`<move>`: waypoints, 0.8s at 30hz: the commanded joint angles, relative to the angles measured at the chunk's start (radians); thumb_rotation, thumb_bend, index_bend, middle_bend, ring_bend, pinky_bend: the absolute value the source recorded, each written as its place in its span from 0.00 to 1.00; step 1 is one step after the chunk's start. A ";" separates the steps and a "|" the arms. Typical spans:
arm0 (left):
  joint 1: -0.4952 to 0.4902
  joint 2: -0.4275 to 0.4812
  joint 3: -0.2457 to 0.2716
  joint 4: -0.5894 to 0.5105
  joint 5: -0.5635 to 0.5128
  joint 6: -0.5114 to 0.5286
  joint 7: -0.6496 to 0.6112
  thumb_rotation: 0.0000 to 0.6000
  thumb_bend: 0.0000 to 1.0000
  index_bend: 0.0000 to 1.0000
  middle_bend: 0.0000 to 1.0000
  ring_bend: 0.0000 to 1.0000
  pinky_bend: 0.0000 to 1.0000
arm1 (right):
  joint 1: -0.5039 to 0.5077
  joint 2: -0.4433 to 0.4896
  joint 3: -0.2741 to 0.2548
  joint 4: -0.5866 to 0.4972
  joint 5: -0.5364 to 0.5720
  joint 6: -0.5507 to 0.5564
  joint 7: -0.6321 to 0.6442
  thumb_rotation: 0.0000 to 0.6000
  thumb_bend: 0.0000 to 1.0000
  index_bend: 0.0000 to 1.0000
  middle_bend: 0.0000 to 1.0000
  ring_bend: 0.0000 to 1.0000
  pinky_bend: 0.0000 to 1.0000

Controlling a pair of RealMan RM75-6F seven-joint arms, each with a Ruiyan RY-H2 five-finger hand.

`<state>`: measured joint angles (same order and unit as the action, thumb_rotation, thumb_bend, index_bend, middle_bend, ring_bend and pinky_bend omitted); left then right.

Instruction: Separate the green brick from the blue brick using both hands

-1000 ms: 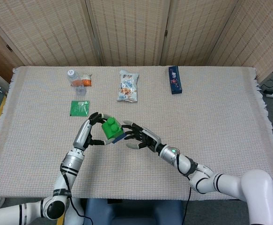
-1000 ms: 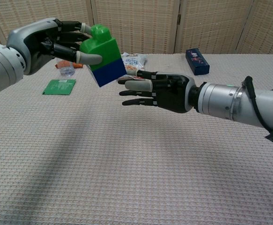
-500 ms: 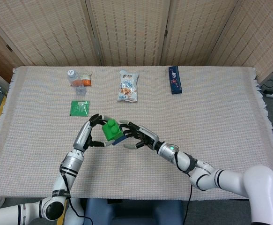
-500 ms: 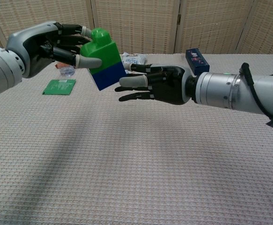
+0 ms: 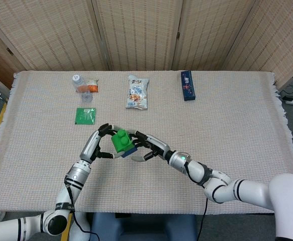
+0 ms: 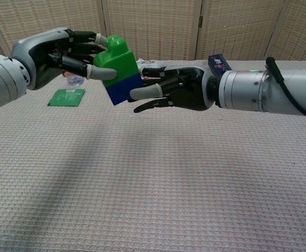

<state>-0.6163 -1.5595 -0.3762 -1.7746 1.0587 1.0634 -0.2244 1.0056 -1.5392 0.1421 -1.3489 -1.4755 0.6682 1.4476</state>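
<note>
The green brick (image 5: 119, 140) (image 6: 115, 60) sits stacked on the blue brick (image 5: 129, 148) (image 6: 124, 90), and the pair is held tilted above the table. My left hand (image 5: 98, 142) (image 6: 56, 52) grips the green brick from the left, with fingers over its top and the thumb on its front. My right hand (image 5: 149, 147) (image 6: 180, 89) has come in from the right with its fingers spread. Its thumb tip touches the blue brick's right edge and its other fingers reach behind the bricks. I see no firm hold by it.
On the woven tablecloth (image 5: 226, 125) lie a green card (image 5: 85, 115) (image 6: 67, 96), a small bottle (image 5: 78, 81) beside an orange item (image 5: 92, 87), a snack packet (image 5: 136, 92) and a dark blue box (image 5: 187, 85) (image 6: 220, 67). Folding screens stand behind the table.
My right hand has moved left to the bricks, and its thumb now meets the blue brick. The left hand has tilted the stacked pair a little more upright.
</note>
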 commanded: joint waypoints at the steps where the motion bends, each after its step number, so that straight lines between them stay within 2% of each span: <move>1: -0.002 -0.001 -0.001 0.003 -0.001 0.001 -0.001 1.00 0.24 0.63 0.82 0.41 0.08 | 0.001 0.004 0.006 -0.009 0.005 -0.003 -0.019 1.00 0.31 0.06 0.11 0.17 0.20; 9: -0.010 -0.005 0.001 0.008 -0.005 -0.007 -0.012 1.00 0.24 0.63 0.83 0.41 0.08 | 0.007 0.004 0.022 -0.021 0.025 -0.018 -0.072 1.00 0.31 0.15 0.12 0.18 0.20; 19: -0.019 0.009 -0.009 -0.005 -0.025 -0.035 -0.041 1.00 0.24 0.63 0.83 0.41 0.08 | 0.008 -0.007 0.040 -0.020 0.059 -0.042 -0.135 1.00 0.31 0.17 0.13 0.19 0.20; 23: -0.026 0.009 -0.012 -0.003 -0.035 -0.044 -0.044 1.00 0.24 0.63 0.83 0.41 0.08 | 0.008 -0.023 0.052 -0.010 0.075 -0.047 -0.163 1.00 0.31 0.24 0.15 0.20 0.22; 24: -0.027 0.008 -0.012 -0.002 -0.036 -0.044 -0.044 1.00 0.24 0.63 0.83 0.41 0.08 | 0.007 -0.027 0.055 -0.007 0.081 -0.047 -0.169 1.00 0.31 0.29 0.16 0.21 0.23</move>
<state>-0.6427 -1.5511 -0.3882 -1.7766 1.0223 1.0200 -0.2686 1.0130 -1.5621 0.1933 -1.3595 -1.3996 0.6221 1.2839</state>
